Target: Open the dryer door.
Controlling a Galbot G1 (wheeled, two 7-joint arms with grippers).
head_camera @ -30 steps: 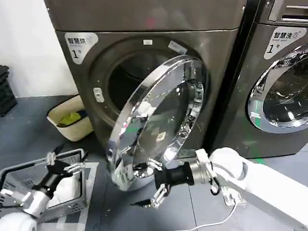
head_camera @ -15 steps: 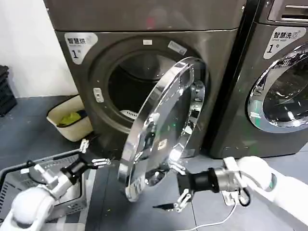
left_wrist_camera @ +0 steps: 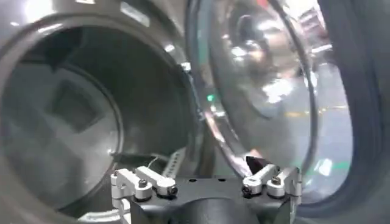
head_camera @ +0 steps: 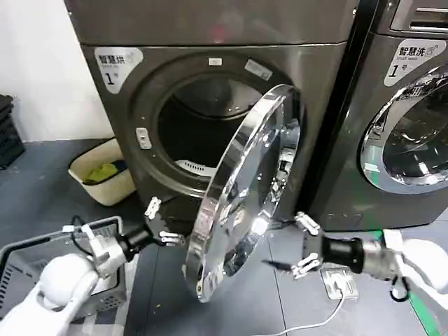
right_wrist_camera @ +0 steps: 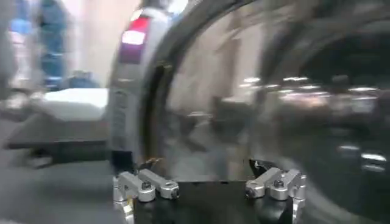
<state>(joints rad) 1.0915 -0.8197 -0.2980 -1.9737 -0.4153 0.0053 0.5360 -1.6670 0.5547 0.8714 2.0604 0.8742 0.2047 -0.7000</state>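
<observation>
The dryer (head_camera: 318,91) stands ahead with its drum opening (head_camera: 196,133) exposed. The dryer door (head_camera: 245,203) is swung wide on its right-side hinge, its chrome ring seen almost edge-on. My left gripper (head_camera: 159,222) is open, low in front of the opening, just left of the door's lower rim. In the left wrist view the gripper (left_wrist_camera: 190,173) faces the drum (left_wrist_camera: 67,115) and the door (left_wrist_camera: 262,73). My right gripper (head_camera: 302,245) is open, empty, right of the door's outer face. The right wrist view has that gripper (right_wrist_camera: 201,165) before the door (right_wrist_camera: 256,103), whose rim carries a red sticker (right_wrist_camera: 135,33).
A beige basin (head_camera: 105,183) with a yellow-green cloth sits on the floor left of the dryer. A grey wire basket (head_camera: 28,255) is at lower left. A second dark machine (head_camera: 413,105) stands on the right. A white plug block (head_camera: 339,283) and cable lie on the floor.
The door has swung further open, turning more edge-on. My right gripper has drawn back to the right, away from the door. My left gripper has moved right toward the door's lower rim.
</observation>
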